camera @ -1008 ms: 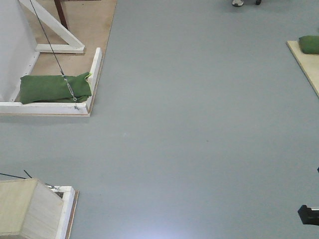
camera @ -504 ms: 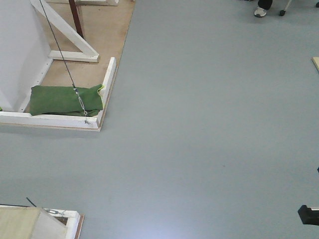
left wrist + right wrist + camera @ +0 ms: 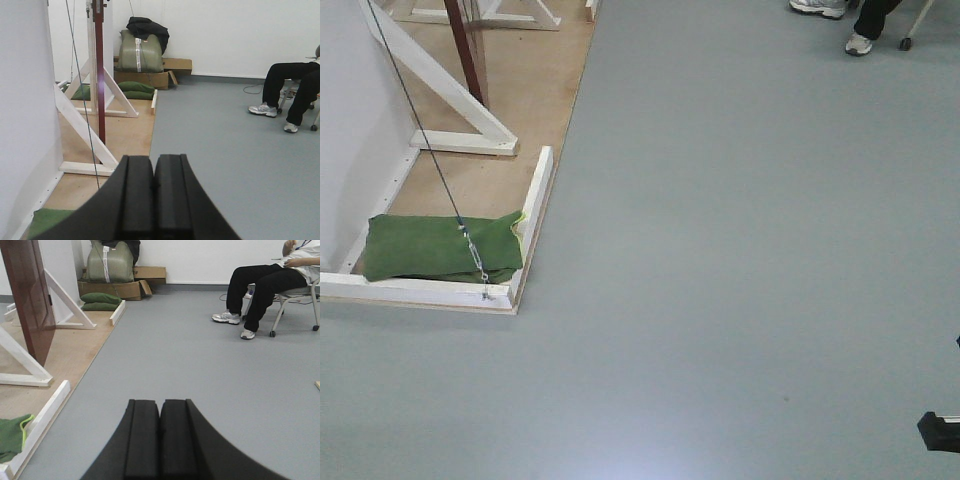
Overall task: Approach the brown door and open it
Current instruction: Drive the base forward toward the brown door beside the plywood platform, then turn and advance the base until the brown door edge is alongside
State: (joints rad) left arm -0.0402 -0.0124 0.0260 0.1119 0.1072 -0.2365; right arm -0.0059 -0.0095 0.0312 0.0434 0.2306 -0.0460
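Approach phase only. Brown door (image 3: 27, 295) stands ahead-left on the plywood platform (image 3: 75, 357), well apart from the robot. Left claw (image 3: 153, 167) and right claw (image 3: 160, 410) are both pressed together, empty. Handle not in view. Closing in, grasping and opening are all left.

Front view has moved on: green sandbag (image 3: 440, 258) and white base frame (image 3: 536, 195) now sit nearer than a second ago. The pale wooden box at near left has dropped out of view, as has the tan board at right. More of the brown door (image 3: 468, 50) edge shows far left. Person's shoes (image 3: 859, 43) came further in at far right.
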